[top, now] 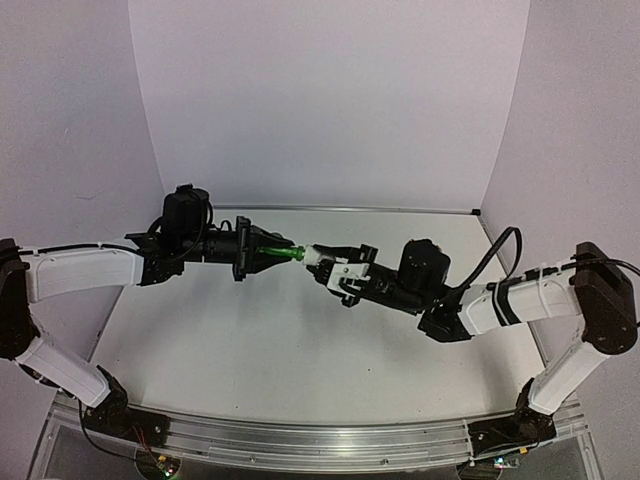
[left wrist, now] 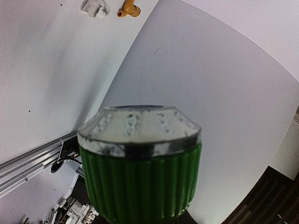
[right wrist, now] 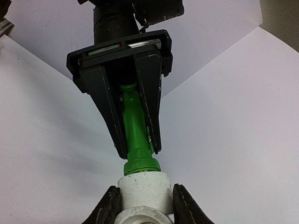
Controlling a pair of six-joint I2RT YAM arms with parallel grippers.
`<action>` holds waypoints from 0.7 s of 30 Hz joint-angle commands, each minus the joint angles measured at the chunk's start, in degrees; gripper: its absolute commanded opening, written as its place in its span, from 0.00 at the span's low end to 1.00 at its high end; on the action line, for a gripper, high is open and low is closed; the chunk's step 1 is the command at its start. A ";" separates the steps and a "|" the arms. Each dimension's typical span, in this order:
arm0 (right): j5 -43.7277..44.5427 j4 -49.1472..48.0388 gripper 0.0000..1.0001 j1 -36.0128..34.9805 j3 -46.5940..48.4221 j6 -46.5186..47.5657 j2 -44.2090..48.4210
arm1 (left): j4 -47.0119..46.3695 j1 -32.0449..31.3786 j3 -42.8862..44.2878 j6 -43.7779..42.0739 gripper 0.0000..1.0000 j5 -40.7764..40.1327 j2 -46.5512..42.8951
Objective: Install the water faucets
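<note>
The green faucet (top: 283, 257) lies level in mid-air at the centre of the top view. The left jaws grip its body, and its round collar meets a white pipe fitting (right wrist: 144, 186). The yellow faucet (left wrist: 128, 8) lies on the bench, at the upper left of the left wrist view.

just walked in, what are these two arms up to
The left claw holds the green faucet in mid-air above the table, and the right claw grips a white pipe fitting. The faucet's end meets the fitting's mouth; how far it is in cannot be told. The yellow faucet and another white fitting lie on the table, not yet handled.
</note>
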State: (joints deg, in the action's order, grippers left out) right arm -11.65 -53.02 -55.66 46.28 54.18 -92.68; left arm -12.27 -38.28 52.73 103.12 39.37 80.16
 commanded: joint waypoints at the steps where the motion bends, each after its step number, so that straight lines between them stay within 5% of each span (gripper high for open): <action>1: -2.37 2.11 0.01 -0.16 -0.15 -8.31 4.40 | -4.34 -0.03 2.05 -2.67 0.00 0.68 1.36; 7: 0.79 10.20 0.00 -0.18 2.51 -22.90 6.97 | -4.34 -0.03 3.73 -10.41 0.00 -0.27 3.73; 16: -1.11 17.98 0.00 -0.15 3.90 -47.86 11.69 | -5.27 -0.29 6.43 -39.39 0.00 -5.30 0.71; 21: -4.64 21.42 0.00 -0.17 5.78 -61.85 15.36 | -11.57 -0.41 7.36 -55.97 0.00 0.20 -1.28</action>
State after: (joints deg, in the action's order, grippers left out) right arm -12.78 -33.64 -55.47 47.95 10.59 -82.41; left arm -13.70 -40.18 56.06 67.08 42.67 82.59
